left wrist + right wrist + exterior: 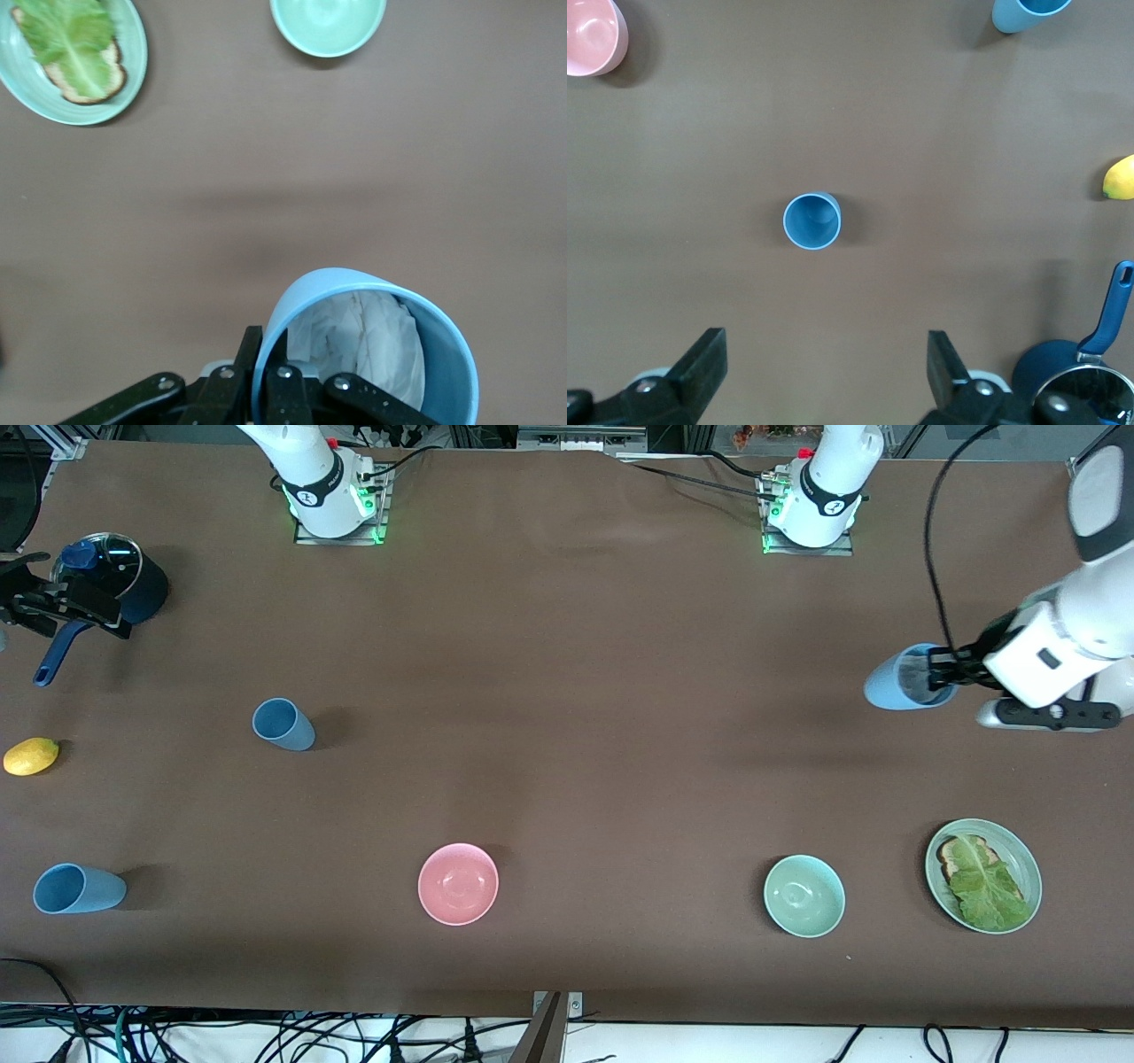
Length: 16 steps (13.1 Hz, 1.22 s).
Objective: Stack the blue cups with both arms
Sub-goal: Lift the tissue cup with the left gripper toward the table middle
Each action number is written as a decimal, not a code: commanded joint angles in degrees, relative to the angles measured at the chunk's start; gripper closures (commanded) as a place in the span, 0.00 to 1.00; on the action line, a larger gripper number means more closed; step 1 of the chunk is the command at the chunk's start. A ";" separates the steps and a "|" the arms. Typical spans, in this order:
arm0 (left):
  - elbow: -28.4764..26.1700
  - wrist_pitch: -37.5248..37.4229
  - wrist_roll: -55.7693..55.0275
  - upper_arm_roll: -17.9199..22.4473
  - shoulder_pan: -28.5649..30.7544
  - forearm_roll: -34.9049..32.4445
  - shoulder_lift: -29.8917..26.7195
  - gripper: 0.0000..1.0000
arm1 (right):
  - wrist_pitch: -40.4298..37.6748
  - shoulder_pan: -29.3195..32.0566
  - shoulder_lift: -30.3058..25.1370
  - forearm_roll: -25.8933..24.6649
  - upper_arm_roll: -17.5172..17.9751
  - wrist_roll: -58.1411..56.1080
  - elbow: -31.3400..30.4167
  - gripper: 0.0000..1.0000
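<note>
One blue cup (908, 677) hangs tilted over the table at the left arm's end, with crumpled white paper inside it (372, 350). My left gripper (941, 670) is shut on its rim, one finger inside and one outside (270, 359). A second blue cup (283, 724) stands upright toward the right arm's end and shows below my right gripper (812, 220). A third blue cup (75, 888) stands nearer the front camera (1028, 13). My right gripper (66, 609) hangs open and empty beside the pot (827, 359).
A dark blue long-handled pot (133, 580) with a glass lid sits by the right gripper. A lemon (31, 755) lies nearer the front camera. A pink bowl (458, 884), a mint bowl (803, 896) and a green plate (1021, 850) with toast and lettuce line the front.
</note>
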<state>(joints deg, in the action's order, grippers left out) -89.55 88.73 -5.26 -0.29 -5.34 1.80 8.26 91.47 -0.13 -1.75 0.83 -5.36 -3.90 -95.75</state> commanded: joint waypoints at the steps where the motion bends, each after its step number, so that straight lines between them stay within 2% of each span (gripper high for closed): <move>1: 2.80 -1.45 -8.32 0.47 -5.62 0.31 1.23 1.00 | -1.30 0.21 0.70 0.76 -0.09 -0.49 1.70 0.00; 8: 5.08 -0.84 -36.71 0.82 -23.90 0.66 3.34 1.00 | -1.39 0.21 0.70 0.76 -0.09 -0.50 1.61 0.00; 13: 15.70 0.30 -57.28 1.00 -34.28 0.66 12.82 1.00 | -1.39 0.21 0.70 0.76 -0.09 -0.50 1.61 0.00; 16: 17.39 7.92 -66.78 1.00 -37.89 0.66 17.66 1.00 | -1.39 0.21 0.70 0.76 -0.09 -0.50 1.61 0.00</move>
<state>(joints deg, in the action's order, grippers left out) -76.65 94.27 -67.19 -0.36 -41.28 1.87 21.42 91.36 -0.12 -1.70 0.83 -5.38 -3.90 -95.74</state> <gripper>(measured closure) 0.938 0.000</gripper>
